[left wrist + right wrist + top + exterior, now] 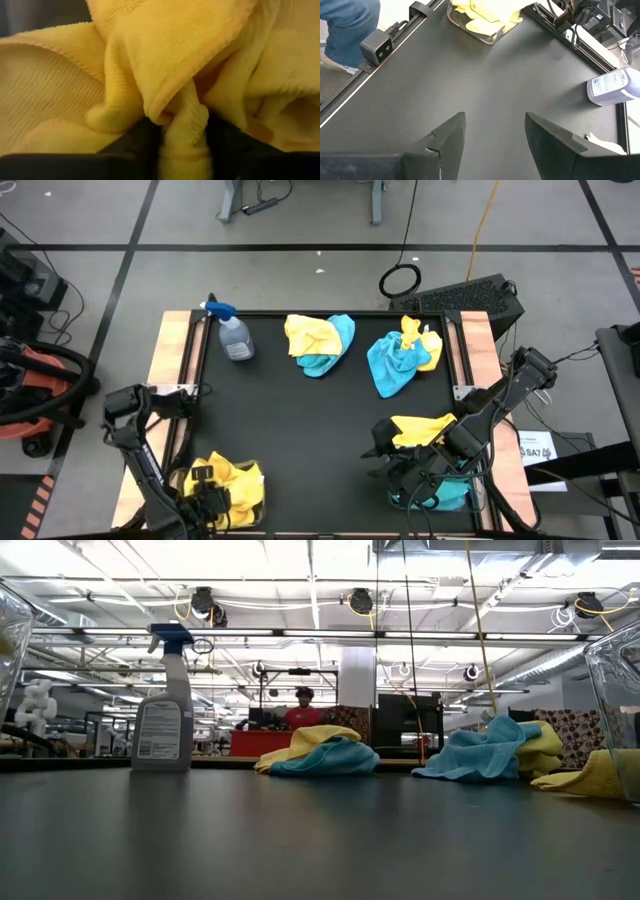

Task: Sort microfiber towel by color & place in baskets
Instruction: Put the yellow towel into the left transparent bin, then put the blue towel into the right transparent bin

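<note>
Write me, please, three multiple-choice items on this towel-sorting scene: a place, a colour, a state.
1. Where does the spray bottle stand?
A) far left corner of the table
B) inside a basket
C) between the towel heaps

2. What colour is the towel at the left gripper?
A) turquoise
B) yellow
C) white

3. How is the right gripper?
A) shut on a towel
B) open, empty
C) shut on the bottle

Answers:
1 A, the high view shows it there.
2 B, yellow cloth fills the left wrist view.
3 B, its jaws stand apart, nothing between.
</note>
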